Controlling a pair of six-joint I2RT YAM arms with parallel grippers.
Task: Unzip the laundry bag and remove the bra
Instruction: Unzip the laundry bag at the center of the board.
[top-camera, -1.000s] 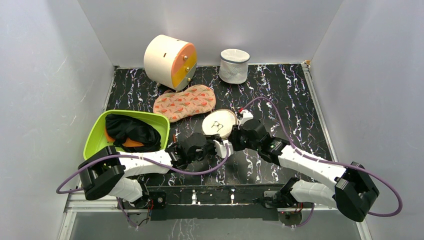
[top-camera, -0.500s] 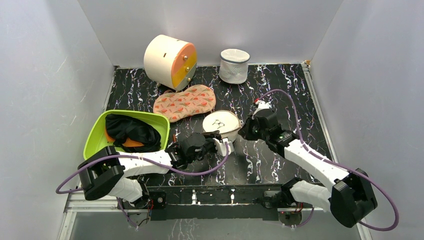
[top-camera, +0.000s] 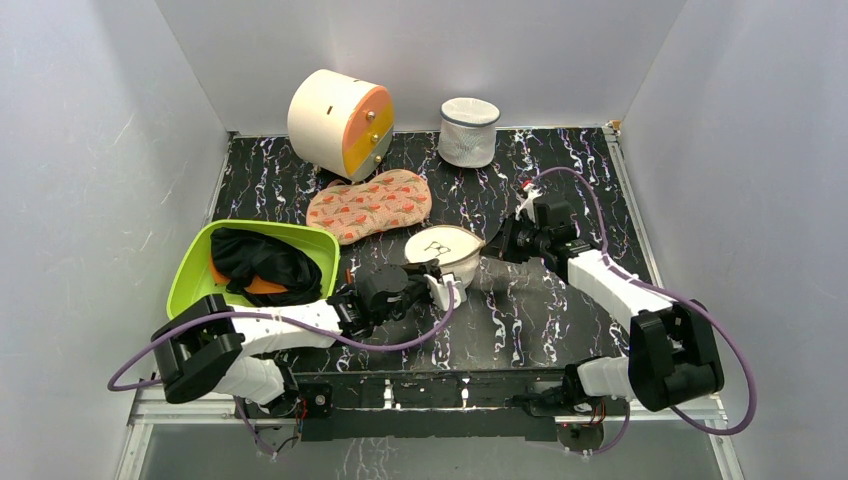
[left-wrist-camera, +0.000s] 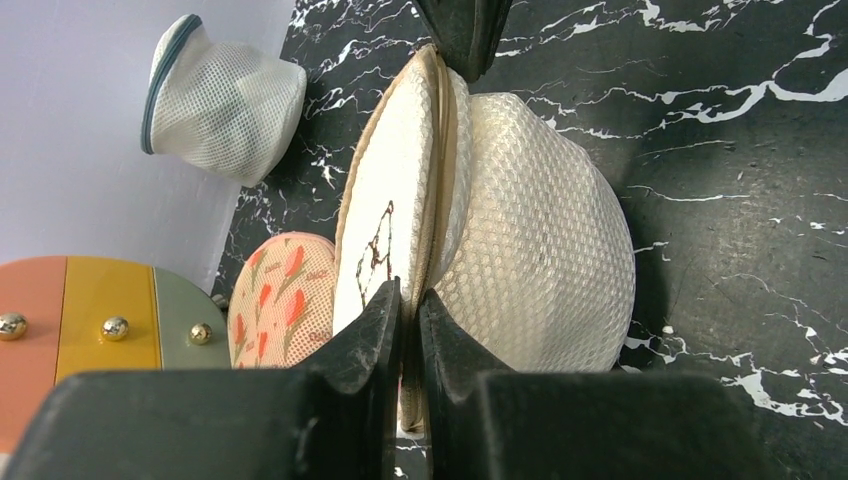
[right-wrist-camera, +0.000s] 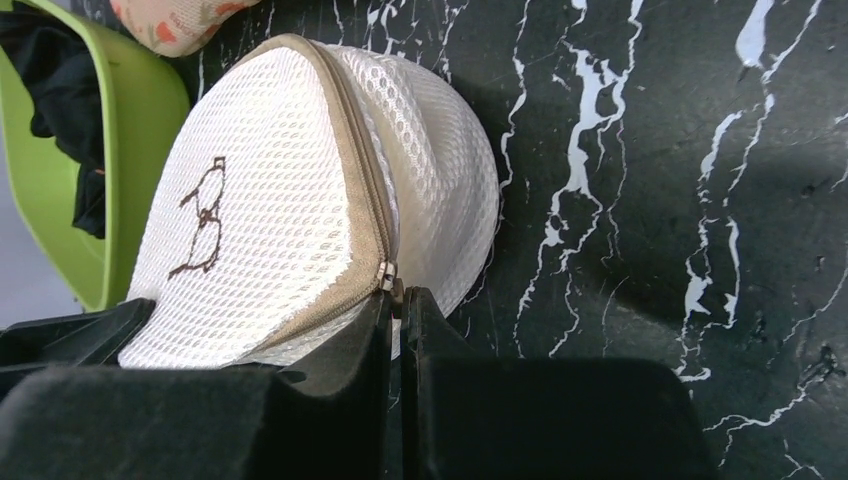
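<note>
Wrist views, L pincer (left-wrist-camera: 410, 300) clamped on laundry bag (left-wrist-camera: 530, 230) trim, R pincer (right-wrist-camera: 397, 300) pinching zip pull (right-wrist-camera: 385, 275).

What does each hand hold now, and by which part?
The left hand pinches the laundry bag at its tan zip trim. The right hand is shut on the bag's zip pull.

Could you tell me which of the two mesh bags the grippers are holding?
The domed cream laundry bag with tan zip trim; the dark-rimmed cylindrical bag stands apart at the back.
</note>
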